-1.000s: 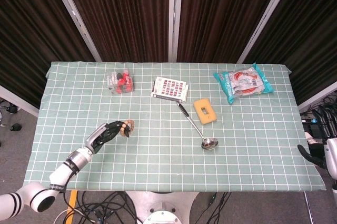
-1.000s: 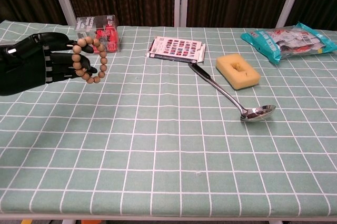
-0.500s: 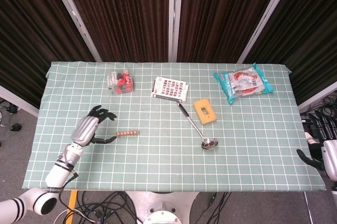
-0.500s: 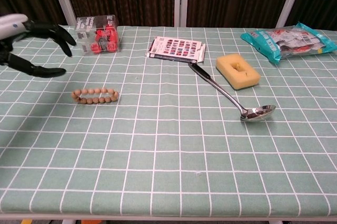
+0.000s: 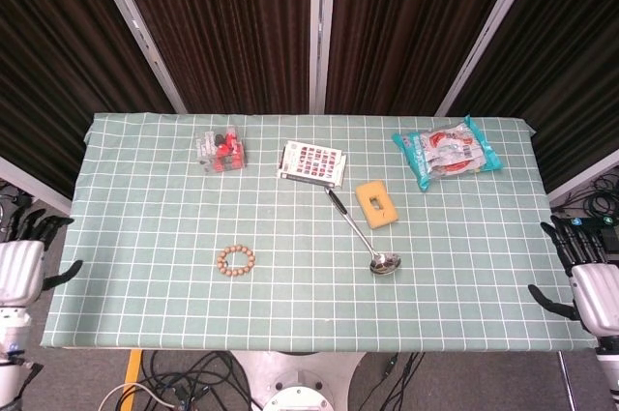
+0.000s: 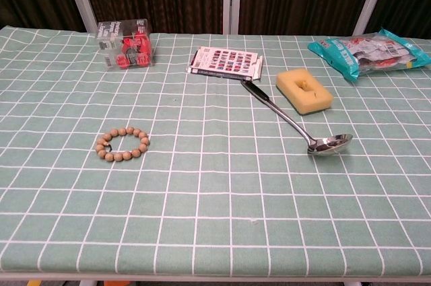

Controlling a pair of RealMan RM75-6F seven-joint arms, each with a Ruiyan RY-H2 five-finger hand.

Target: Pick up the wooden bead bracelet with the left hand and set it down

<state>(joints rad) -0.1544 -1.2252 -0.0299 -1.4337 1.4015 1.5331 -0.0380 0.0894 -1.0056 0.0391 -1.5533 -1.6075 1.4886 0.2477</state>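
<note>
The wooden bead bracelet [image 5: 236,259] lies flat as a ring on the green checked tablecloth, left of centre; the chest view shows the bracelet [image 6: 122,144] alone with nothing touching it. My left hand [image 5: 21,266] hangs off the table's left edge, fingers spread, holding nothing, far from the bracelet. My right hand [image 5: 587,280] sits beyond the table's right edge, fingers apart and empty. Neither hand appears in the chest view.
A clear box with red contents [image 5: 220,151] stands at the back left. A printed card [image 5: 312,161], a yellow sponge [image 5: 377,204] and a metal ladle [image 5: 366,237] lie mid-table. A teal snack bag [image 5: 447,152] sits back right.
A second ago my left hand held the bracelet above the table. It let go, the bracelet settled flat into a ring, and the hand withdrew off the left edge.
</note>
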